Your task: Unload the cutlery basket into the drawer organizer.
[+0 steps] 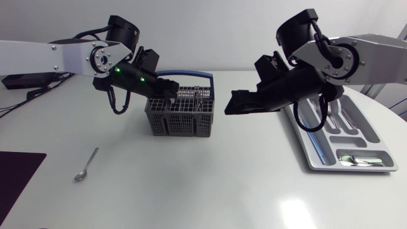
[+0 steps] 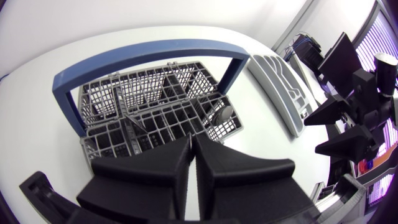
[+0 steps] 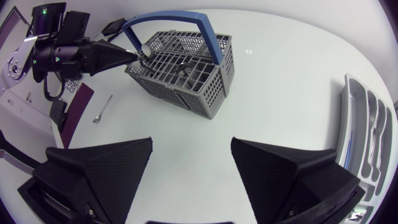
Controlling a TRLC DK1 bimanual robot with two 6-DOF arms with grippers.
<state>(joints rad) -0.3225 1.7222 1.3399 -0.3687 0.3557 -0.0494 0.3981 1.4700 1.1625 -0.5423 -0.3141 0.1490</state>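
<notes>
Basket beneath seemingly closed left gripper.

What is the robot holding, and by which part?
Nothing that shows. The right end effector is open and empty; the left end effector is shut over the cutlery basket, nothing seen in it.

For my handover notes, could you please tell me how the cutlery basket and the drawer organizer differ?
The basket is dark grey mesh with a blue handle; the organizer is pale grey and solid. The basket stands tall; the organizer lies flat and shallow. The shut left gripper is at the basket's rim; none is at the organizer. Both hold some cutlery.
</notes>
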